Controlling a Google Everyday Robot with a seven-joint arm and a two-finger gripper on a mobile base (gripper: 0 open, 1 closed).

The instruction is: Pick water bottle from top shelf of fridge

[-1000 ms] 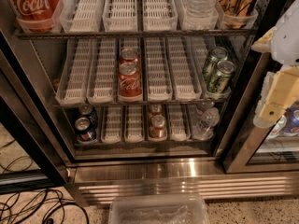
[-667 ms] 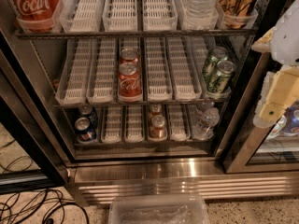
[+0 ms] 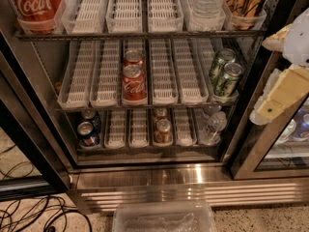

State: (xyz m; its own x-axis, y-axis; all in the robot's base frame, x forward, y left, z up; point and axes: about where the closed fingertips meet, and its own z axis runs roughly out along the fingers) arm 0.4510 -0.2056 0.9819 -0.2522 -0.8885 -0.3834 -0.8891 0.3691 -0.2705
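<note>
The fridge (image 3: 193,178) stands open in front of me. Its top shelf (image 3: 140,34) carries long white slotted trays. The water bottle (image 3: 208,4), clear and ribbed, stands in the second tray from the right on that shelf; its upper part is cut off by the frame's top edge. My gripper (image 3: 263,76) is at the right edge of the view, outside the fridge, below and to the right of the bottle. It is open and holds nothing, and it is well apart from the bottle.
Red Coca-Cola cans (image 3: 36,4) stand top left, gold cans (image 3: 246,1) right of the bottle. The middle rack holds red cans (image 3: 133,79) and green cans (image 3: 224,74). A small clear bottle (image 3: 212,124) lies on the bottom rack. A plastic bin (image 3: 164,216) and cables (image 3: 29,214) are on the floor.
</note>
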